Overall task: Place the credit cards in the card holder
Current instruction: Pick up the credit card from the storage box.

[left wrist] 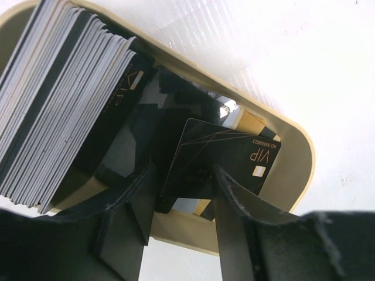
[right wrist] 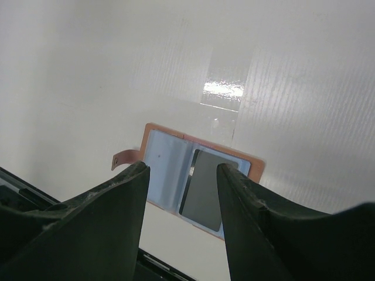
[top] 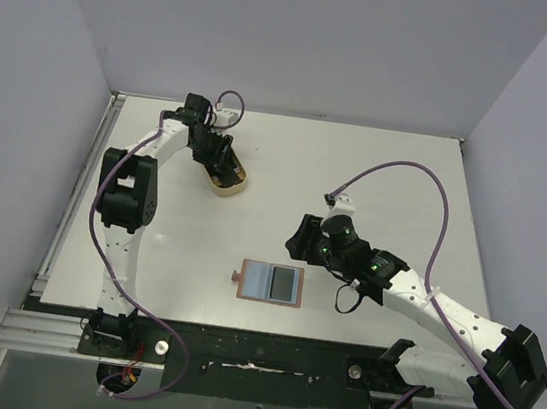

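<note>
A tan oval tray [left wrist: 299, 158] at the back left [top: 239, 185] holds a stack of grey, silver and black credit cards [left wrist: 58, 99] standing on edge. My left gripper [left wrist: 181, 175] reaches down into it [top: 226, 170], jaws open, with the lower corner of a tilted black VIP card [left wrist: 234, 152] between the fingers. The brown card holder [top: 270, 283] lies open near the front middle, blue-grey inside [right wrist: 167, 170], with a dark grey card [right wrist: 205, 187] in its right pocket. My right gripper [right wrist: 183, 167] hovers open above it [top: 299, 238], holding nothing.
The holder's snap tab [right wrist: 126, 157] sticks out to its left. The table's dark front rail [top: 255, 348] runs just below the holder. White walls close in the table at the back and sides.
</note>
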`<state>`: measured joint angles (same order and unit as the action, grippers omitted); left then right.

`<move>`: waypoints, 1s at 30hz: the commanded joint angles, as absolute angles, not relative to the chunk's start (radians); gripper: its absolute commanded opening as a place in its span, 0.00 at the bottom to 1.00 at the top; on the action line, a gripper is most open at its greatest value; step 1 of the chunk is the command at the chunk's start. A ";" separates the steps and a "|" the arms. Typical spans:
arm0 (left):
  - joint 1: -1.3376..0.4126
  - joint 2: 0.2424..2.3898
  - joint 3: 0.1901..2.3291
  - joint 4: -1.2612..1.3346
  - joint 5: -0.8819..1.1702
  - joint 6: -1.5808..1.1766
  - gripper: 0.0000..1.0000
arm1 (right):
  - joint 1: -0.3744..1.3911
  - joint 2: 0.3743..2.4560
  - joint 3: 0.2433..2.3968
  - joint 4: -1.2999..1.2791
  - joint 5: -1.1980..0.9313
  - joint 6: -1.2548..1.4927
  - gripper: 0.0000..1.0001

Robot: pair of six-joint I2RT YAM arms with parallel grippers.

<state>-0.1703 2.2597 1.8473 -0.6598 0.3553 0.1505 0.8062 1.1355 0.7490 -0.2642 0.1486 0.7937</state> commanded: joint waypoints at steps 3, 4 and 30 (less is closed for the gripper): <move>-0.179 2.244 1.901 -0.715 0.410 0.164 0.34 | 0.822 1.111 0.783 -0.251 0.190 0.780 0.50; -0.179 2.238 1.898 -0.716 0.410 0.161 0.31 | 0.821 1.110 0.781 -0.251 0.190 0.781 0.50; -0.171 2.013 1.901 -0.774 0.431 0.040 0.00 | 0.833 1.019 0.784 -0.304 0.224 0.755 0.51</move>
